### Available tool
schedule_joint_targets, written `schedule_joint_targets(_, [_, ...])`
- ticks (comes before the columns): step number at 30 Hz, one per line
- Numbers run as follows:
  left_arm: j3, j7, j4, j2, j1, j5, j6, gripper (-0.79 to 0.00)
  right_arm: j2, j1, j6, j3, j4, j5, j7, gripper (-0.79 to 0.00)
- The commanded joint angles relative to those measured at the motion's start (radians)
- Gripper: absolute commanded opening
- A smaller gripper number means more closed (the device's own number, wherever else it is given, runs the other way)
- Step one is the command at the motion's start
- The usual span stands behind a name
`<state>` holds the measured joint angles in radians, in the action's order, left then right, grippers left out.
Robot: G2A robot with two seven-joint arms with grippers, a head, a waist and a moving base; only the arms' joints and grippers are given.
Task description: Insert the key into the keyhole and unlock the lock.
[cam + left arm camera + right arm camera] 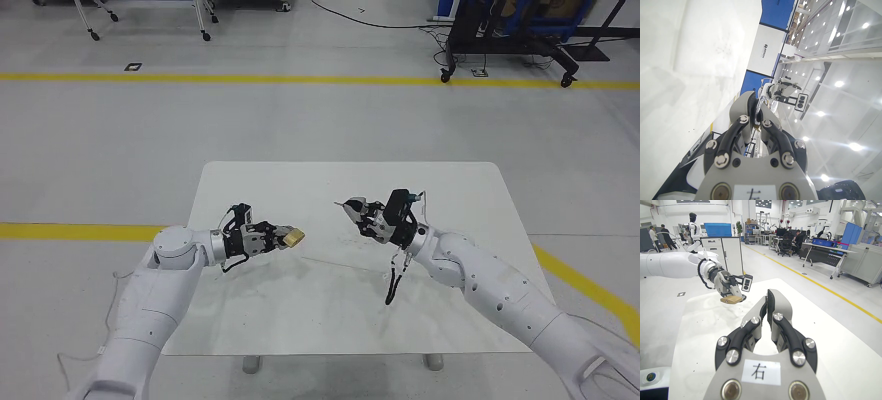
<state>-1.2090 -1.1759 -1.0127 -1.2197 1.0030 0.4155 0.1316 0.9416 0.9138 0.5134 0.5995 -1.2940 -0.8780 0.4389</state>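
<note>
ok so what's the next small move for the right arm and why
Probably ease the right end effector, shut on the key, toward the padlock: the left end effector holds it by its shackle above the table, and a gap separates them.

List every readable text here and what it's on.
"左", partly cut off: label on the left end effector's base.
"右": label on the right end effector's base.
Sideways brand wordmark on the white wall panel; the finer line beside it is unreadable.
Lock: no legible marking.
</note>
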Motion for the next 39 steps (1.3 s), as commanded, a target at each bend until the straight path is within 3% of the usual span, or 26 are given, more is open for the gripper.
schedule_joint_targets(1, [-0.001, 0.01, -0.005, -0.001, 0.006, 0.009, -0.003, -0.785, 0.002, 0.007, -0.022, 0.0, -0.006, -0.001, -0.023, -0.785])
schedule_joint_targets(3, [-0.007, 0.041, -0.026, -0.004, 0.024, 0.048, -0.031, -0.785, 0.01, 0.03, -0.057, 0.009, -0.033, 0.08, -0.055, -0.785])
schedule_joint_targets(5, [-0.01, 0.073, -0.046, -0.007, 0.044, 0.076, -0.067, -0.785, 0.017, 0.038, 0.035, 0.018, -0.023, 0.193, -0.08, -0.785])
schedule_joint_targets(9, [-0.043, 0.064, -0.044, -0.012, 0.061, 0.236, -0.062, -0.785, 0.03, 0.046, 0.089, 0.028, -0.01, 0.298, -0.126, -0.785])
schedule_joint_targets(16, [-0.043, 0.064, -0.044, -0.012, 0.061, 0.236, -0.062, -0.785, 0.03, 0.046, 0.089, 0.028, -0.01, 0.298, -0.126, -0.785])
schedule_joint_targets(19, [-0.051, 0.128, -0.103, -0.009, 0.09, 0.2, -0.118, -0.785, 0.037, 0.074, 0.002, 0.029, -0.037, 0.334, -0.162, -0.785])
schedule_joint_targets(26, [-0.078, 0.317, -0.198, -0.006, 0.16, 0.166, -0.189, -0.785, 0.077, 0.108, 0.082, 0.012, -0.095, 0.588, -0.23, -0.785])
schedule_joint_targets(30, [-0.068, 0.435, -0.236, -0.011, 0.189, 0.145, -0.229, -0.785, 0.114, 0.095, 0.057, -0.008, -0.058, 0.704, -0.25, -0.785])
schedule_joint_targets(33, [-0.064, 0.45, -0.244, -0.013, 0.196, 0.149, -0.234, -0.785, 0.131, 0.082, 0.157, -0.012, -0.029, 0.825, -0.306, -0.785])
schedule_joint_targets(39, [-0.064, 0.45, -0.244, -0.013, 0.196, 0.149, -0.234, -0.785, 0.131, 0.082, 0.157, -0.012, -0.029, 0.825, -0.306, -0.785])
